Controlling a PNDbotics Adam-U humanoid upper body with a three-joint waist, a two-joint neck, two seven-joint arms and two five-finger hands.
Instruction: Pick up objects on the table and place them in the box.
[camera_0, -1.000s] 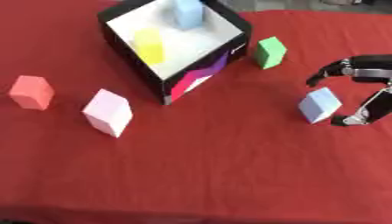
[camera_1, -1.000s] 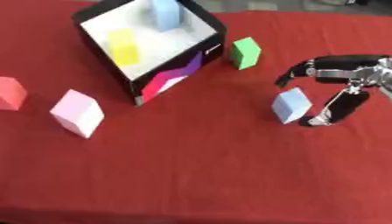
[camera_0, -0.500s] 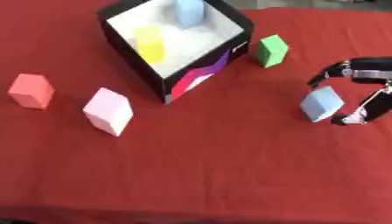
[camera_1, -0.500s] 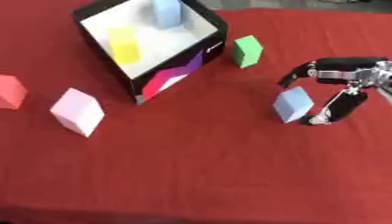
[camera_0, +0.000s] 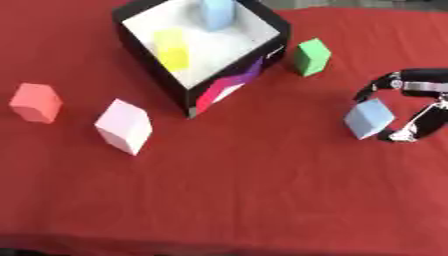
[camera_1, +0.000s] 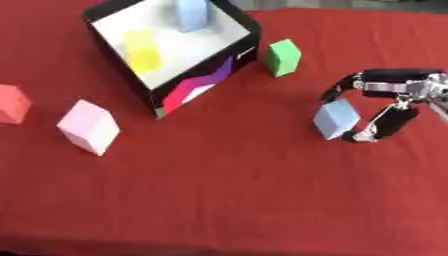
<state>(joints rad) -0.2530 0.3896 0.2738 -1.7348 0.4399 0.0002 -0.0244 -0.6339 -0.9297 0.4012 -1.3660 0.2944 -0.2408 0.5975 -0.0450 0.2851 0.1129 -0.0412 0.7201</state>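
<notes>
The pale blue block (camera_1: 336, 117) sits tilted on the red tablecloth (camera_1: 227, 200), well right of the black open-topped box (camera_1: 248, 35). The right hand (camera_1: 385, 102) curls around it, apparently pinching it between fingers and thumb. Grasp step in hand; next, lift and carry it over the box.

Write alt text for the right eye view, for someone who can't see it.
A black robot right hand curls its fingers around a pale blue block on a red tablecloth. Behind sits an open black box with a white floor holding a yellow block and a light blue block; a green block, a pink block and a red block lie outside.
</notes>
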